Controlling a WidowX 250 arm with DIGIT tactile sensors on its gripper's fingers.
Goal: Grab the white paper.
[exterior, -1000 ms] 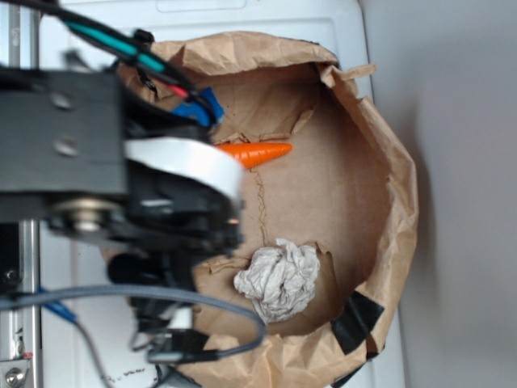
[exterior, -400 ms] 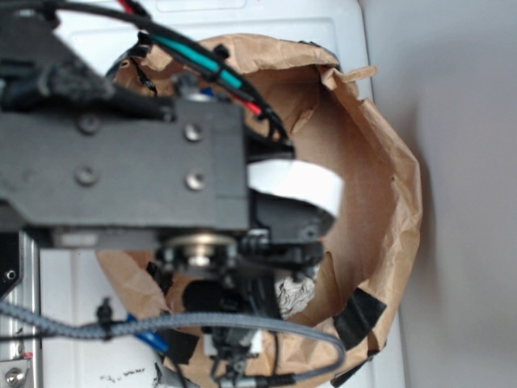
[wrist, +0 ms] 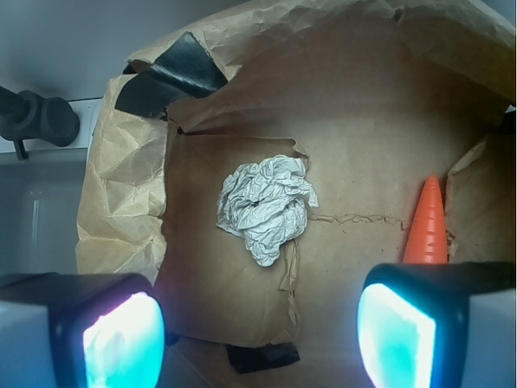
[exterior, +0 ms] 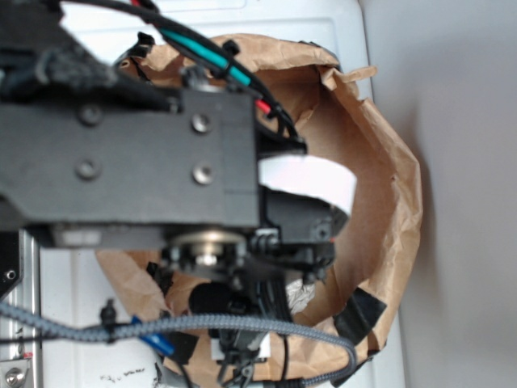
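On my wrist view, the crumpled off-white paper wad (wrist: 265,208) lies on the floor of the large brown paper bag (wrist: 129,202), clear of both fingers. The black gripper (wrist: 258,331) stands wide open above it, holding nothing. An orange cone-shaped object (wrist: 428,222) lies near the right finger (wrist: 396,335). On my exterior view, the arm hides most of the wad.

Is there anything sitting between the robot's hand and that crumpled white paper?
No. In the wrist view the open hand hovers above the white paper, and only bare brown paper bag floor shows between them. The orange cone lies off to one side.
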